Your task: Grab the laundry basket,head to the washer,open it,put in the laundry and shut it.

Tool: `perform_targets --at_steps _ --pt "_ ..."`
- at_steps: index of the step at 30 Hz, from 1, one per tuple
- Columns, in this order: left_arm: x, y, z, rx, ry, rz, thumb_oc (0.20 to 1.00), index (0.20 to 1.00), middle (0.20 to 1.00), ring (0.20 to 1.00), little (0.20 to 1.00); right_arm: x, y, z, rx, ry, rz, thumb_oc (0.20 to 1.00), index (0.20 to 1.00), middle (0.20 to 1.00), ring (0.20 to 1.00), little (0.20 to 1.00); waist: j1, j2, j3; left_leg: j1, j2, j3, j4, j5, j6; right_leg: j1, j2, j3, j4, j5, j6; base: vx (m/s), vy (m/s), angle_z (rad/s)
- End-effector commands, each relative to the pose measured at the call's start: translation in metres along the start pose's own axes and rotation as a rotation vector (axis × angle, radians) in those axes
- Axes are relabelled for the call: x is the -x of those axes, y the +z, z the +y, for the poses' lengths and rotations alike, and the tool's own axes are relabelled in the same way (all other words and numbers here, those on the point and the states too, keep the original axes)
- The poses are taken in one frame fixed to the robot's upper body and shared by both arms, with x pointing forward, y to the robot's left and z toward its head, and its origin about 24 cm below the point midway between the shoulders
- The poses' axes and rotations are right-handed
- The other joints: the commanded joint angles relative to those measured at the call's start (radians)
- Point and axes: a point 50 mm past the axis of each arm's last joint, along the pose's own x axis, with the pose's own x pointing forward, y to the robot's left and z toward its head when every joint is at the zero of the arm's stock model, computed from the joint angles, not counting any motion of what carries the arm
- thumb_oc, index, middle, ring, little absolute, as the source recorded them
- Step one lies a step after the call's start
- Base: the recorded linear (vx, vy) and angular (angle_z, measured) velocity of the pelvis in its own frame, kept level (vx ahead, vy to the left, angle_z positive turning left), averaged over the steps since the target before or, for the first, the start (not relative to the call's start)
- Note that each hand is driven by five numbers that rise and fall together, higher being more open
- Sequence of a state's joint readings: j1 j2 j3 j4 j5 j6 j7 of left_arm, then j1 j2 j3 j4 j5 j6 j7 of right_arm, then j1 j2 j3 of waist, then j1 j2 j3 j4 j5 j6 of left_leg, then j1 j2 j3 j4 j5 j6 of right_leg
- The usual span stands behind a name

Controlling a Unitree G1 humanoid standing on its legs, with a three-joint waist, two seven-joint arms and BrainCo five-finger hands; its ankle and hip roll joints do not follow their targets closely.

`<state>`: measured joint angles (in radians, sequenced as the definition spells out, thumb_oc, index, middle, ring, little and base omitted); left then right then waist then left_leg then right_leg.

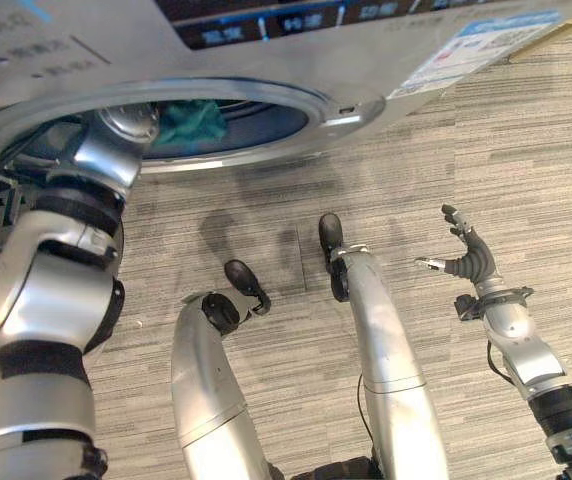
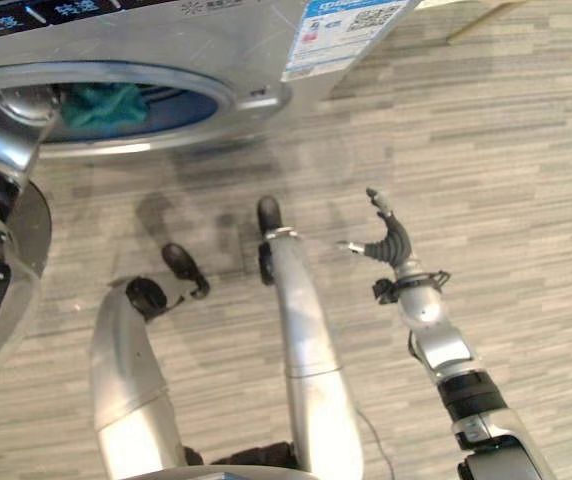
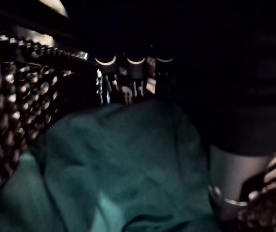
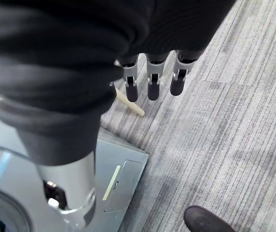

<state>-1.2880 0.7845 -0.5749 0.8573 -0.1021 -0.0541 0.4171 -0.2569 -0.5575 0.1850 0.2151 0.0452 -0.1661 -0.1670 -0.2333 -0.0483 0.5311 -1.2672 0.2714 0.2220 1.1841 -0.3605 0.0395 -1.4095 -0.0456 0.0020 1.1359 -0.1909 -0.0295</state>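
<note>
We see the left arm reaching into the washer [image 1: 266,60] through its round opening; its hand is hidden inside, so we cannot tell how the fingers stand; teal laundry [image 1: 191,120] lies in the drum, just inside the opening; well apart from the washer, the right hand [image 1: 466,255] hangs over striped carpet [image 1: 526,140], fingers spread and holding nothing.

Silver washer [image 1: 296,45] across the top, round opening [image 1: 166,125] uncovered, teal cloth [image 1: 191,120] lying just inside its rim. Left arm reaching up into the opening, hand hidden within. Right hand [image 1: 466,255] over grey striped carpet [image 1: 526,150], well apart from the washer, fingers spread and relaxed, holding nothing.
</note>
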Motion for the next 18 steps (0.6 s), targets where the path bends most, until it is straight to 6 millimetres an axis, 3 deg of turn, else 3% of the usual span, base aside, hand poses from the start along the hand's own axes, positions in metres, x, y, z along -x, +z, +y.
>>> perform_targets --at_steps 1,5,7,8,9,10,11,12,18 --pt "0.024 -0.023 -0.029 0.023 -0.123 0.034 1.0 1.0 1.0 1.0 1.0 0.023 -0.021 0.006 0.006 0.032 0.077 1.0 1.0 1.0 1.0 1.0 -0.012 0.046 -0.141 -0.004 -0.011 -0.08 -0.033 -0.017 0.019 0.064 -0.004 -0.023 -0.139 -0.06 0.047 -0.04 -0.089 0.06" --pt "0.044 -0.039 -0.048 0.052 -0.193 0.074 1.0 1.0 1.0 1.0 1.0 0.027 -0.031 0.011 0.004 0.037 0.127 1.0 1.0 1.0 1.0 1.0 0.003 0.052 -0.157 0.014 -0.019 -0.091 -0.061 -0.001 0.008 0.088 -0.008 -0.034 -0.158 -0.057 0.042 -0.04 -0.074 0.06" --pt "0.071 -0.055 -0.063 0.089 -0.242 0.108 1.0 1.0 1.0 1.0 1.0 0.028 -0.037 0.016 0.005 0.034 0.162 1.0 1.0 1.0 1.0 1.0 0.027 0.059 -0.175 0.074 -0.025 -0.087 -0.132 0.023 -0.01 0.154 -0.017 -0.046 -0.208 -0.049 0.041 -0.06 -0.043 0.12" --pt "0.072 -0.056 -0.063 0.089 -0.242 0.109 1.0 1.0 1.0 1.0 1.0 0.028 -0.037 0.016 0.005 0.035 0.162 1.0 1.0 1.0 1.0 1.0 0.026 0.059 -0.174 0.076 -0.026 -0.087 -0.134 0.024 -0.01 0.156 -0.018 -0.045 -0.209 -0.049 0.041 -0.1 -0.038 0.19" --pt "0.111 -0.077 -0.082 0.171 -0.304 0.197 1.0 1.0 1.0 1.0 1.0 0.032 -0.047 0.024 0.002 0.039 0.223 1.0 1.0 1.0 1.0 1.0 0.051 0.063 -0.185 0.177 -0.046 -0.071 -0.238 0.058 -0.031 0.263 -0.032 -0.052 -0.304 -0.027 0.043 -0.09 -0.031 0.22" --pt "0.13 -0.086 -0.09 0.21 -0.332 0.239 1.0 1.0 1.0 1.0 1.0 0.034 -0.052 0.027 -0.003 0.039 0.248 1.0 1.0 1.0 1.0 1.0 0.06 0.064 -0.19 0.239 -0.054 -0.064 -0.299 0.075 -0.036 0.318 -0.036 -0.052 -0.349 -0.02 0.046 -0.09 -0.003 0.21" --pt "0.169 -0.105 -0.103 0.27 -0.39 0.341 1.0 1.0 1.0 1.0 1.0 0.038 -0.062 0.029 0.004 0.041 0.308 1.0 1.0 1.0 1.0 1.0 0.079 0.061 -0.202 0.356 -0.073 -0.056 -0.399 0.095 -0.043 0.43 -0.041 -0.063 -0.439 0.003 0.057 -0.02 0.025 0.21" --pt "0.17 -0.105 -0.102 0.27 -0.391 0.344 1.0 1.0 1.0 1.0 1.0 0.039 -0.063 0.029 0.006 0.043 0.31 1.0 1.0 1.0 1.0 1.0 0.077 0.059 -0.198 0.369 -0.075 -0.054 -0.409 0.098 -0.043 0.442 -0.041 -0.062 -0.446 0.006 0.057 0.02 0.046 0.2" --pt "0.304 -0.153 -0.116 0.382 -0.529 0.725 1.0 1.0 1.0 1.0 1.0 0.079 -0.107 0.033 0.013 0.073 0.554 1.0 1.0 1.0 1.0 1.0 0.12 0.035 -0.214 0.797 -0.143 -0.031 -0.722 0.154 -0.048 0.86 -0.034 -0.079 -0.742 0.074 0.099 0.14 0.074 0.09"
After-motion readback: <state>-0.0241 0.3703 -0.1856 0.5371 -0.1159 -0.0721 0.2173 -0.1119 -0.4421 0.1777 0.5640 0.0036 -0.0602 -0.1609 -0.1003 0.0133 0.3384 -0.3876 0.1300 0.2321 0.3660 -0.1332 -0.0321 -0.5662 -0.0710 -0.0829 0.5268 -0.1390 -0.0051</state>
